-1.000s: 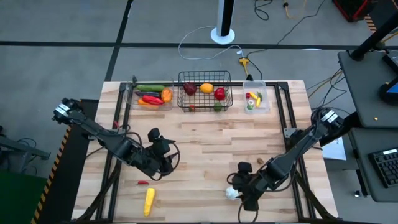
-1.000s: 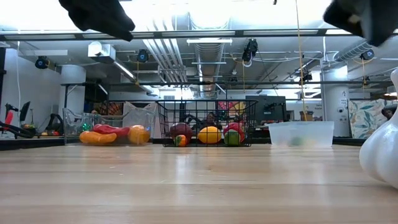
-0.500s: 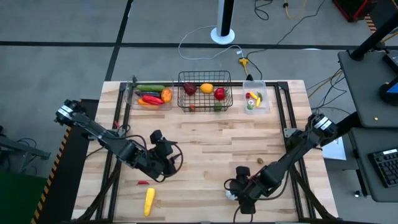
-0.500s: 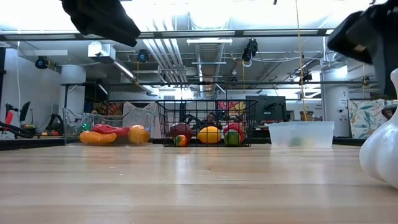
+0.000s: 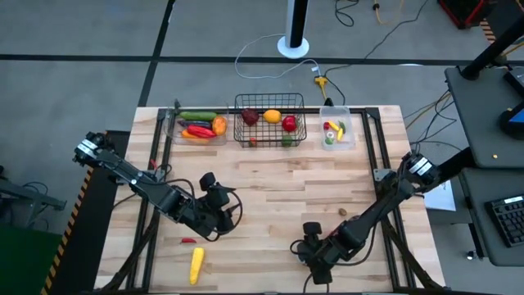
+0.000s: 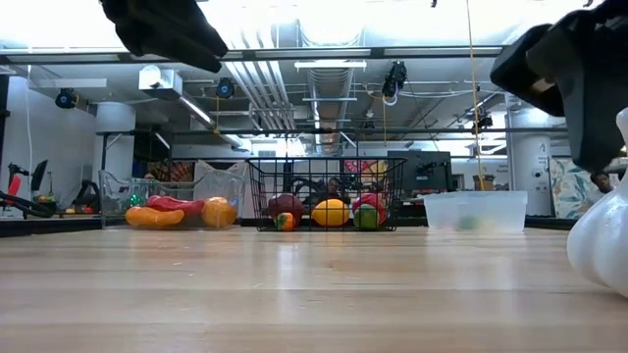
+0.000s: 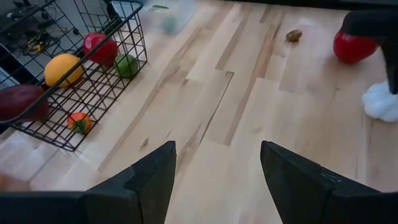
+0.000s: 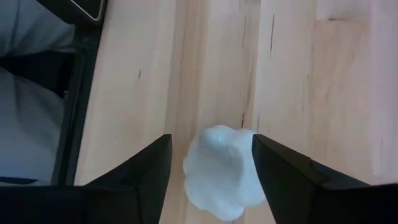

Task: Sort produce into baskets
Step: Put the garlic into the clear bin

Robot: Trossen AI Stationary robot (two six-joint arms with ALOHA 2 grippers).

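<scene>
White garlic lies on the wood near the table's front edge. My right gripper hangs over it, pointing steeply down, open, one finger on each side of the bulb. I cannot tell whether a finger touches it. In the high view my right gripper covers the garlic; the low view shows the garlic at the right. My left gripper is open over bare wood at the table's middle left. The black wire basket and two clear bins hold produce at the far edge.
A yellow corn and a small red pepper lie near the front left. A small brown bit lies right of centre. A red piece sits beside the garlic. Bare wood spans the table's middle.
My right gripper has come down toward the garlic and shifted a little toward the table's left, so it now covers the bulb in the high view. The garlic has stayed where it was.
</scene>
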